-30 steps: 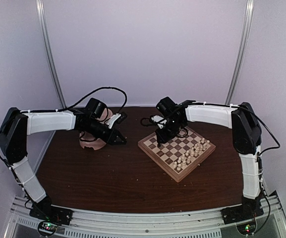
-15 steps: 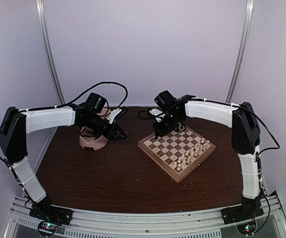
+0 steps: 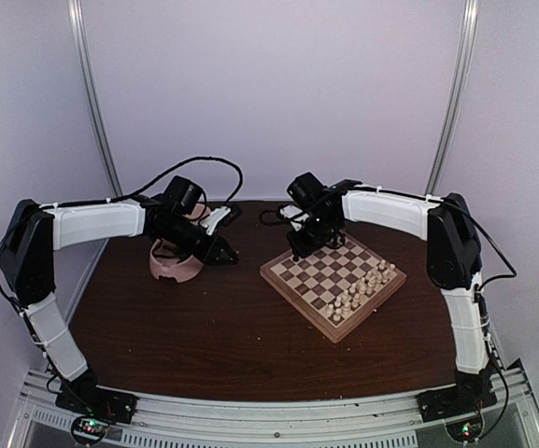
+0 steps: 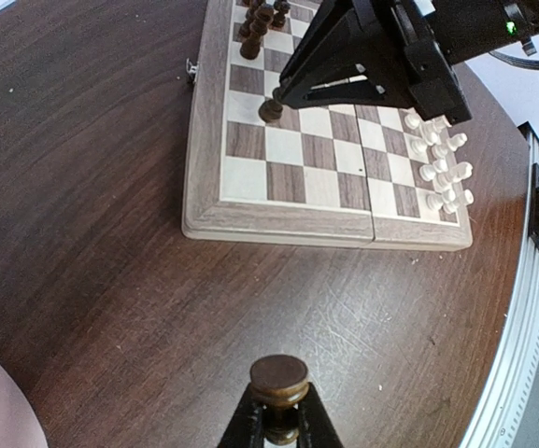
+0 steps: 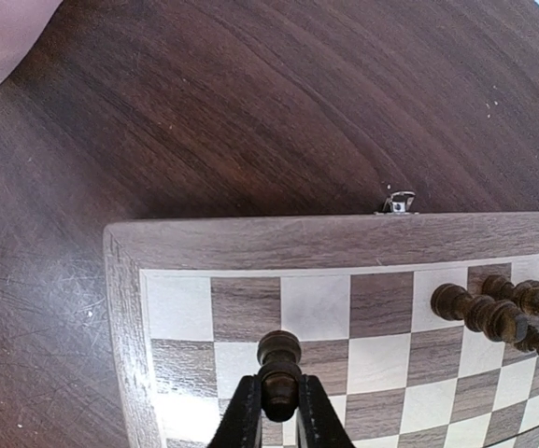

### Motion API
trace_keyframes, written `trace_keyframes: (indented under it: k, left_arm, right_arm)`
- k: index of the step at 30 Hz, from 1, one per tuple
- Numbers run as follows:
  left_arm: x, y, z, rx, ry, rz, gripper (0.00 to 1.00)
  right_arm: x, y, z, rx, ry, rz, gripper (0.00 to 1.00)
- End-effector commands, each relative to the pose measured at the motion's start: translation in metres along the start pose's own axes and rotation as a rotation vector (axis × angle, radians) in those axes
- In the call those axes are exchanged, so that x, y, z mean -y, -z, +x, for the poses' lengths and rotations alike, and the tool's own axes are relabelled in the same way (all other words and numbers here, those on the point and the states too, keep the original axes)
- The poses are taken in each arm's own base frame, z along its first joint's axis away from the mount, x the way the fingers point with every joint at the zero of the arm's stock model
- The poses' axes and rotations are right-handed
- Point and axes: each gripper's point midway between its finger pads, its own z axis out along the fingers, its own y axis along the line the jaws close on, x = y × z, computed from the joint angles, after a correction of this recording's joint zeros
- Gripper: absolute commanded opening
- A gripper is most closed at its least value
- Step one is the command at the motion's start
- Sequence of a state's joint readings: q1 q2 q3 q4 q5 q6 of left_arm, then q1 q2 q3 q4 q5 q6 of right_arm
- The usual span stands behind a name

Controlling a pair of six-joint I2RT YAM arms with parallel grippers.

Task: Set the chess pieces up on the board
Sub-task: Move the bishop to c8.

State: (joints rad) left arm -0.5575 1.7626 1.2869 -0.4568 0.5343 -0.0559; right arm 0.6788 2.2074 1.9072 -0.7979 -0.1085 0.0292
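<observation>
Squarely, right gripper [image 5: 278,399] around dark chessman [image 5: 278,357].

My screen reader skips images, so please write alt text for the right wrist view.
The right pincer is shut on a dark chess piece near a corner of the board. More dark pieces cluster at the right, with the dark wooden table beyond.
</observation>
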Motion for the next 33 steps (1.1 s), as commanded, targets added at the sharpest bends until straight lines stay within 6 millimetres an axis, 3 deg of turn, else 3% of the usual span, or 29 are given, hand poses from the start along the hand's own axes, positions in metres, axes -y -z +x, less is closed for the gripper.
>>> trace_keyframes:
  k: [1, 33]
  left_arm:
    - [0.000, 0.002, -0.015, 0.031, -0.044, -0.015, 0.10]
    - [-0.006, 0.002, -0.011, 0.011, -0.048, -0.045, 0.10]
  right_arm:
    - [0.009, -0.002, -0.005, 0.001, -0.001, 0.038, 0.10]
    - [0.020, -0.021, -0.008, -0.010, -0.001, 0.064, 0.11]
